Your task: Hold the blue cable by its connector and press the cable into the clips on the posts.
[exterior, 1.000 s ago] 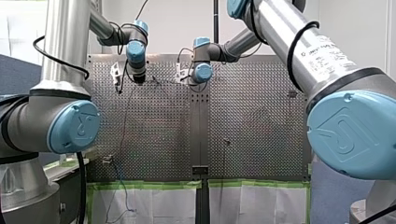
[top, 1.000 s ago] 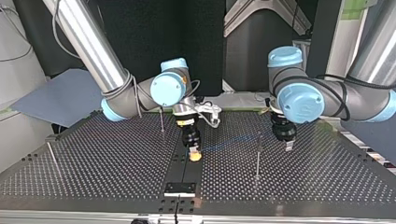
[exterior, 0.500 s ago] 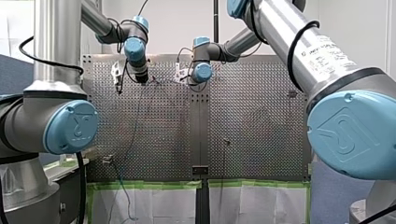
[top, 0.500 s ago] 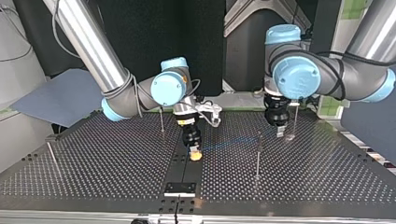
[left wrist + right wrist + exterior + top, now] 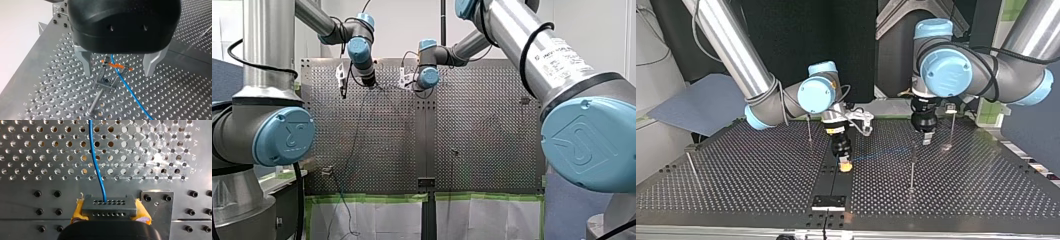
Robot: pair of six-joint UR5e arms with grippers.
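Observation:
My right gripper [image 5: 110, 216] has its yellow pads [image 5: 77, 213] shut on the dark grey connector [image 5: 109, 207]. The blue cable [image 5: 96, 160] runs out of the connector over the plate. In the top view this gripper [image 5: 845, 165] stands low at the plate's middle, and the cable [image 5: 881, 152] stretches toward a post [image 5: 912, 165]. My left gripper [image 5: 118, 71] hovers open over a clip [image 5: 110, 75] with orange tabs on a post, its metal fingers [image 5: 86, 62] either side. The cable [image 5: 125, 83] crosses the clip's top; whether it sits in the clip I cannot tell.
Thin posts stand on the perforated plate [image 5: 761, 190]: one [image 5: 809, 132] behind my right arm, one [image 5: 952, 127] at the top view's right, one [image 5: 691, 167] near its left edge. A small black block [image 5: 828, 201] sits at the plate's near edge.
My left gripper has risen and shifted toward the top view's left, uncovering the post at the right. My right gripper has kept still with the connector.

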